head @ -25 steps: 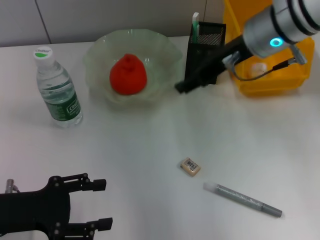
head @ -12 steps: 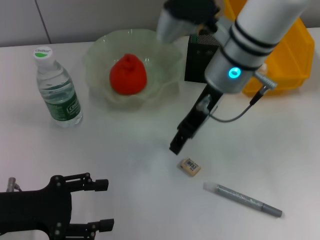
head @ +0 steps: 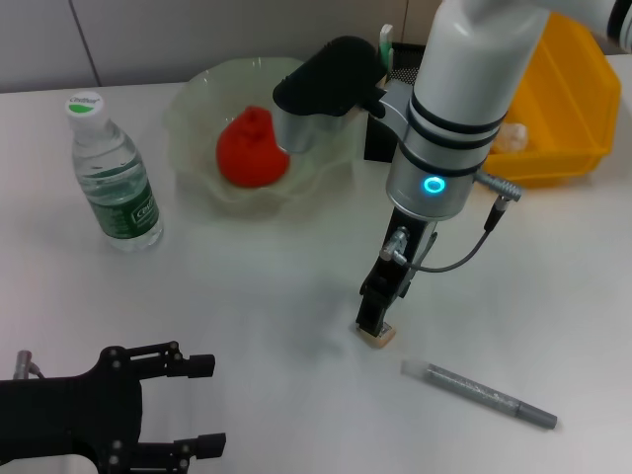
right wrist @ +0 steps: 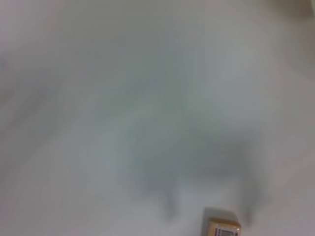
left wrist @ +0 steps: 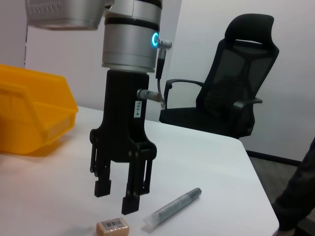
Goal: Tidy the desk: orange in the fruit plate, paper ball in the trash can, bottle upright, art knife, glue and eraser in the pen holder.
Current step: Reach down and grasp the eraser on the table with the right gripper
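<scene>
the white desk fills the scene, with a black office chair beyond its edge. at the far right sits the yellow trash can, a paper ball seemingly inside. the pale-green fruit plate holds the orange; the bottle stands upright at left. the right gripper hangs fingers apart just above the eraser, a small tan block with a dark printed mark. the left gripper rests open, near left.
</scene>
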Motion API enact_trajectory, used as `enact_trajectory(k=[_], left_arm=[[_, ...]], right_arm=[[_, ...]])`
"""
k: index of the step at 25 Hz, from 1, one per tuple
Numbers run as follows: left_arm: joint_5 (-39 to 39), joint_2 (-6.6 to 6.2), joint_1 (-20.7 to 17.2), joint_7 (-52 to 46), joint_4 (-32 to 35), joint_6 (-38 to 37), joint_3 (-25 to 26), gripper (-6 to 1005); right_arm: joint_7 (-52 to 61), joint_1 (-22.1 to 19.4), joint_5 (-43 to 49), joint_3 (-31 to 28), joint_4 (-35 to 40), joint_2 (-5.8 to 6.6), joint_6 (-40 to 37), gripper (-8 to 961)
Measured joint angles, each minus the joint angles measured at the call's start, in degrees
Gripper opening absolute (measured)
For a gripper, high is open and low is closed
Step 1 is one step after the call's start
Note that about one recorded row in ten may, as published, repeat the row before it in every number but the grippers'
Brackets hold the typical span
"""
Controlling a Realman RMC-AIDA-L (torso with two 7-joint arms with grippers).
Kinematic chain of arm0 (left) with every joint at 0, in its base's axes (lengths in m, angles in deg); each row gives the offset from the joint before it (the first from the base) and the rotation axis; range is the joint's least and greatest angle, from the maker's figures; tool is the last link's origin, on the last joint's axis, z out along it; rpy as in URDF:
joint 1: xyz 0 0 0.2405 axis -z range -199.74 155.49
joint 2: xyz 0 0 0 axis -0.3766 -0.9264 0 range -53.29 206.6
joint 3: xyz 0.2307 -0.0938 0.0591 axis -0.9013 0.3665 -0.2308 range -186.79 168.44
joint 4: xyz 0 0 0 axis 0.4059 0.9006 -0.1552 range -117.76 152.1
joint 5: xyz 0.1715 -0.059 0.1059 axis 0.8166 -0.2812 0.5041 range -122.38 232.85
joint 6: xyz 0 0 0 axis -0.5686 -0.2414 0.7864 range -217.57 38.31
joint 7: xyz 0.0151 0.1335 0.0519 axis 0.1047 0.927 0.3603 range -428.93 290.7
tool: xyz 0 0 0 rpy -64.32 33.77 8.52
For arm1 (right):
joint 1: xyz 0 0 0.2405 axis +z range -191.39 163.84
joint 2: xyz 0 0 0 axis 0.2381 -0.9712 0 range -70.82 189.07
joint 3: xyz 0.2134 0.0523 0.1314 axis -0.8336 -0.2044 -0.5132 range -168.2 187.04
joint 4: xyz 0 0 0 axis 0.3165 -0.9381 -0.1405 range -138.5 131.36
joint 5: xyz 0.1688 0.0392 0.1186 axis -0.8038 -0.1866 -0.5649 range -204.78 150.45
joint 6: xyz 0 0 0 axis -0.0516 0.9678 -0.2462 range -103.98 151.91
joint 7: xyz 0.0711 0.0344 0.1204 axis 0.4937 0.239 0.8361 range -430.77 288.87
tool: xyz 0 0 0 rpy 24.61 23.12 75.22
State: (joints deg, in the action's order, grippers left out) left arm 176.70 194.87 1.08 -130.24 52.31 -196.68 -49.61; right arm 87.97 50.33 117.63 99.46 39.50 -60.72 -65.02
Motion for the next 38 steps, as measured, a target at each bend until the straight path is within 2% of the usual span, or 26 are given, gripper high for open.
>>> enact_trajectory(k=[9, 16, 22, 34, 38], left_arm=[[0.0, 0.09, 0.02, 0.13, -0.07, 0.11, 0.0, 782], [-0.01, 0.08, 0.17, 0.18, -0.07, 0.44, 0.0, 782], [0.0, 0.15, 0.8, 0.22, -0.07, 0.48, 0.0, 782], [-0.01, 0.26, 1.09, 0.23, -0.16, 0.54, 0.0, 781], [-0.01, 0.26, 1.22, 0.23, -0.16, 0.53, 0.0, 781]], right_arm=[[0.41, 1.01, -4.47, 5.61, -4.32, -0.05, 4.35, 551], [0.43, 1.06, -5.28, 6.26, -5.82, -0.04, 6.75, 538], [0.26, 1.17, -7.7, 9.36, -7.33, -0.03, 8.86, 527], [0.2, 0.74, -7.7, 10.06, -7.46, -0.04, 9.1, 505], [0.19, 0.55, -7.79, 10.32, -7.48, -0.04, 9.13, 389]])
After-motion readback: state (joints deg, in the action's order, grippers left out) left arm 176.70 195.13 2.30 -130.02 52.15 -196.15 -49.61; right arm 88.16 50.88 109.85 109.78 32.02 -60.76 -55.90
